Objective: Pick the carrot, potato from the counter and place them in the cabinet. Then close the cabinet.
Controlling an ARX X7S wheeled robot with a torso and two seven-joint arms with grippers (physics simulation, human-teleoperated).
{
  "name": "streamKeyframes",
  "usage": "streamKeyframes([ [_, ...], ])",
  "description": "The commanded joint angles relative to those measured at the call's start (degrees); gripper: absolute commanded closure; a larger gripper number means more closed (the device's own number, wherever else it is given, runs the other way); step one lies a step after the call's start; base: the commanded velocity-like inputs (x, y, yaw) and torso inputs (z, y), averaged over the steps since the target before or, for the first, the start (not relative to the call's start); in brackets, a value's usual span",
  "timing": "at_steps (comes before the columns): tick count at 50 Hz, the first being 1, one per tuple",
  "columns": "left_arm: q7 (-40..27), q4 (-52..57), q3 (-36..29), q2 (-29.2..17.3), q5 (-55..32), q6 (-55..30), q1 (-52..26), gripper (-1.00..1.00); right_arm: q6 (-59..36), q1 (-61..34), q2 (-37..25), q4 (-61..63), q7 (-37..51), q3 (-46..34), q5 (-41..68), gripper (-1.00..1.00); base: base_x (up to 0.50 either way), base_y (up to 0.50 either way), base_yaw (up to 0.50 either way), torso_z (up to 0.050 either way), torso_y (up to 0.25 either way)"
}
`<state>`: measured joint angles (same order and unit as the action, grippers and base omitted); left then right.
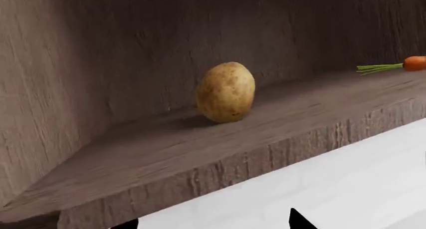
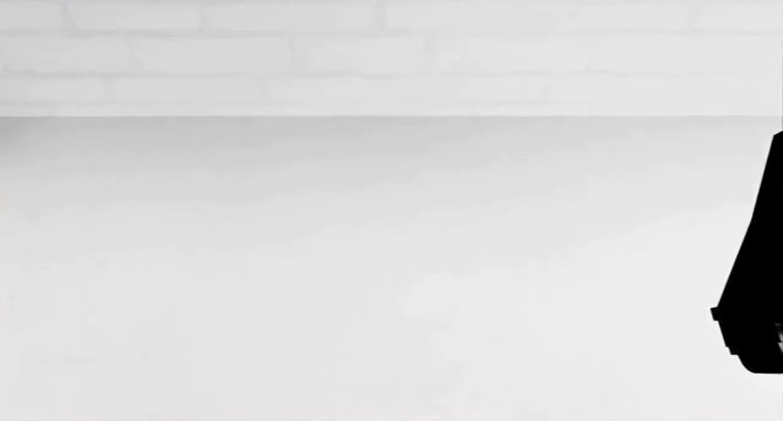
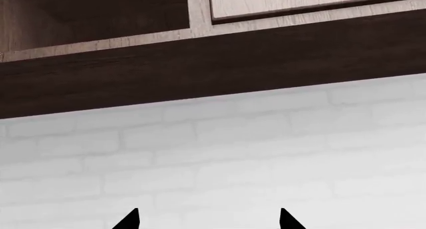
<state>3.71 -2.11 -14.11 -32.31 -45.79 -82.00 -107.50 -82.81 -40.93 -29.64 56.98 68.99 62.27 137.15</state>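
Note:
In the left wrist view the potato (image 1: 226, 92) stands on the brown wooden cabinet shelf (image 1: 199, 154), apart from everything. The carrot (image 1: 406, 64) lies on the same shelf at the picture's edge, its green sprig pointing toward the potato. My left gripper (image 1: 213, 223) is open and empty, just outside the shelf's front edge; only its two dark fingertips (image 1: 300, 221) show. My right gripper (image 3: 207, 220) is open and empty, facing the white brick wall below the cabinet's underside (image 3: 199, 64). The white counter (image 2: 367, 274) fills the head view, bare.
A dark arm part (image 2: 756, 274) shows at the head view's right edge. The right wrist view shows an open cabinet bay (image 3: 87, 14) beside a closed lighter door panel (image 3: 300, 2). White brick wall (image 2: 367, 45) runs behind the counter.

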Motion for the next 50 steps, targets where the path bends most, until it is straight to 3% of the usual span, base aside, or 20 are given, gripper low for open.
streamKeyframes([
  [1,-3.35,5.35,8.97,-6.44,24.02,26.71,1.01,-1.00,0.39,0.23,-0.33,0.06,-0.13,0.03,0.12,-1.00,0.00,0.00,0.00,0.000,0.011],
  [14,-4.81,28.09,20.81,-7.25,12.23,12.22,11.54,-1.00,0.30,0.55,0.25,0.32,-0.35,0.44,0.41,-1.00,0.00,0.00,0.00,0.002,0.009],
  [29,-4.92,32.49,24.84,-8.14,8.69,8.04,12.86,-1.00,1.15,0.65,-0.50,0.33,0.57,0.54,1.67,-1.00,0.00,0.00,0.00,0.001,0.007],
  [34,-5.31,31.09,23.76,-7.90,9.57,9.13,11.92,-1.00,0.89,0.23,-0.17,0.26,0.63,-0.10,1.29,-1.00,0.00,0.00,0.00,0.000,0.000],
  [40,-5.74,25.98,17.94,-6.73,13.09,13.27,7.20,-1.00,1.16,0.43,-0.62,0.18,0.72,0.40,1.96,-1.00,0.00,0.00,0.00,0.000,0.000],
  [50,-5.16,14.40,8.87,-0.85,18.29,21.69,0.24,-1.00,0.02,0.76,0.07,-0.13,0.11,1.76,2.17,-1.00,0.00,0.00,0.00,0.000,0.000],
])
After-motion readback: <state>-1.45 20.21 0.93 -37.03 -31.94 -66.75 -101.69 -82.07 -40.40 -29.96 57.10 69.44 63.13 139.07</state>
